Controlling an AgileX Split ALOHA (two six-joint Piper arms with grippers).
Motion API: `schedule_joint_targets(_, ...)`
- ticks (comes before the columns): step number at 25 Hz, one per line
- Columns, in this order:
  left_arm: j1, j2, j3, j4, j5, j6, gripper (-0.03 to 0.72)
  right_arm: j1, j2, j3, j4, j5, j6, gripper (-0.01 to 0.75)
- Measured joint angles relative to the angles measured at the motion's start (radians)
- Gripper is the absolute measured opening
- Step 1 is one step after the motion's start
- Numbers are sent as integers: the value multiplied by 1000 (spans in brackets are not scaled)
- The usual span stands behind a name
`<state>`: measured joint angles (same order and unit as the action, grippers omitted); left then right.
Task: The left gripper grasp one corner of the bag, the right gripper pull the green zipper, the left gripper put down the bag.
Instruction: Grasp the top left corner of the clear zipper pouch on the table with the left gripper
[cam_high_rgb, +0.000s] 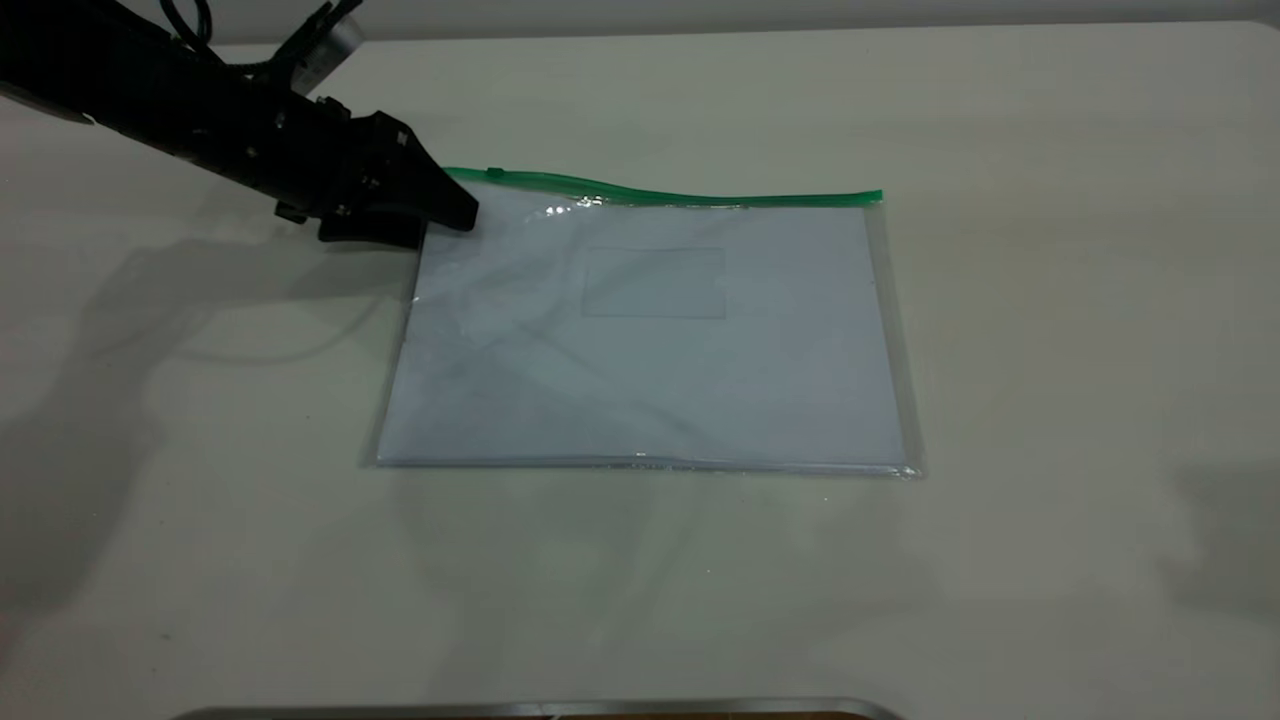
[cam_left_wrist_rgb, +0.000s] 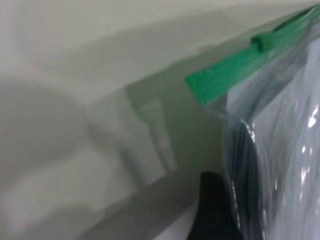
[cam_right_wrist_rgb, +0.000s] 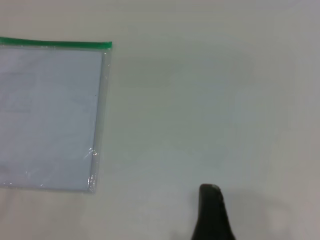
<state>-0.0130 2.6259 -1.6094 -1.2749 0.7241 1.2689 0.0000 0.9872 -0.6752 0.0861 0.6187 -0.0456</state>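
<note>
A bright green zipper (cam_high_rgb: 700, 194) is seen along the far long edge of the bag (cam_high_rgb: 650, 340), with a slightly darker green slider (cam_high_rgb: 495, 173) near its left end. The bag is of clear, glossy plastic, through which plain white paper is shown. The left tool (cam_high_rgb: 455, 210) is black and matte. The worktop (cam_high_rgb: 1050, 350) is plain off-white, crossed by soft grey shadows.

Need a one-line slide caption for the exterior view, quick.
Left gripper at the bag's green-zipper corner; right arm out of frame.
</note>
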Motion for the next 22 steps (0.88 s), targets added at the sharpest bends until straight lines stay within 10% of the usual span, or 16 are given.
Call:
schedule_joint_targets(9,0,33,-1,-63,62,39,546,0,0,0,0,0,0,579)
schedule_joint_targets(19,0,43,-44,-93,118,141,62,0,4,0,0,0,-31,579)
schedule_joint_targets(22,0,47,-96,-76,168,208,52,0,36,0,13,-1,-102,579)
